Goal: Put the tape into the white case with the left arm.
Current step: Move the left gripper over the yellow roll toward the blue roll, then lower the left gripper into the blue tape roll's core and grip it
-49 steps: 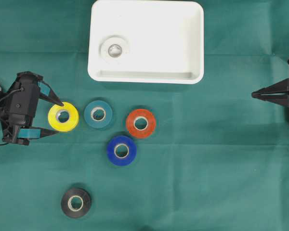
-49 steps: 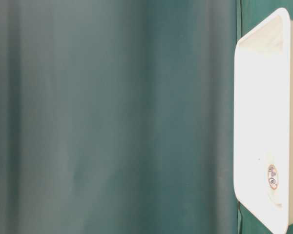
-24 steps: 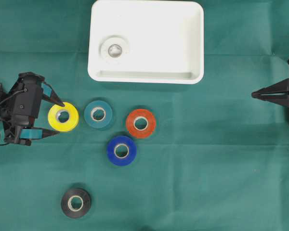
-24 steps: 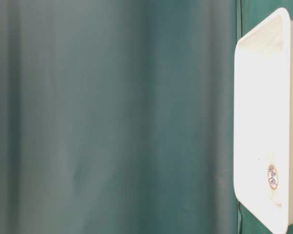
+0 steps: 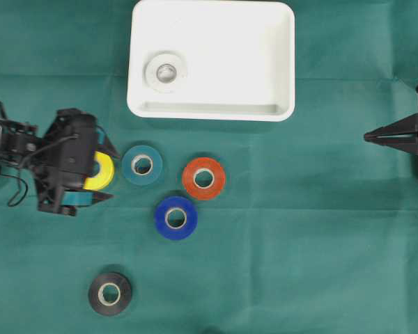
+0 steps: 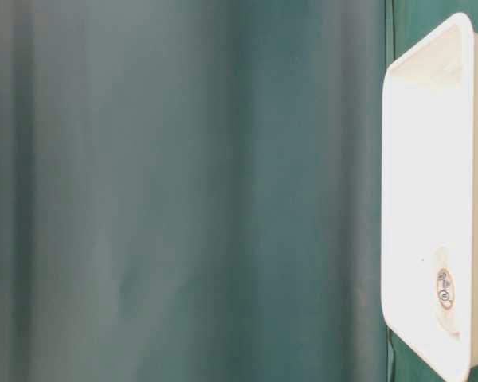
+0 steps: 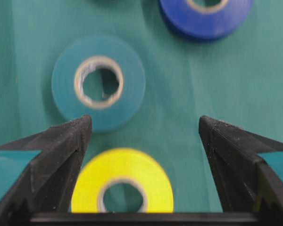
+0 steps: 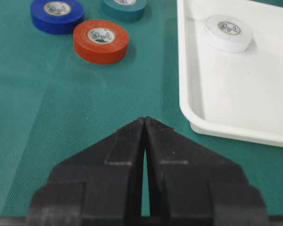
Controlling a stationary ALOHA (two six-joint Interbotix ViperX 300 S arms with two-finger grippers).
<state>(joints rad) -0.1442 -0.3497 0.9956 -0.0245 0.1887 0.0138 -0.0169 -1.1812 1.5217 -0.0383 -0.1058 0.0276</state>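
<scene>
A: What is the biggest thing here?

B: The green cloth (image 5: 320,243). Next is the white case (image 5: 279,42), up at the top. One white tape roll (image 5: 166,71) lies inside it already.

A: So is the job done?

B: No. Five rolls lie on the cloth. The left gripper (image 7: 142,127) is wide open, one finger on each side of the yellow tape roll (image 7: 123,181). It holds nothing yet.

A: What is left?

B: I think it must pinch a roll to the right of the yellow one, lift it and carry it to the case.

A: Is anything in the way?

B: The teal tape roll (image 5: 142,165) sits just beside the yellow one. The red tape roll (image 5: 203,178), blue tape roll (image 5: 175,218) and black tape roll (image 5: 110,293) are farther off. The right gripper (image 8: 145,123) is closed, far away.
</scene>
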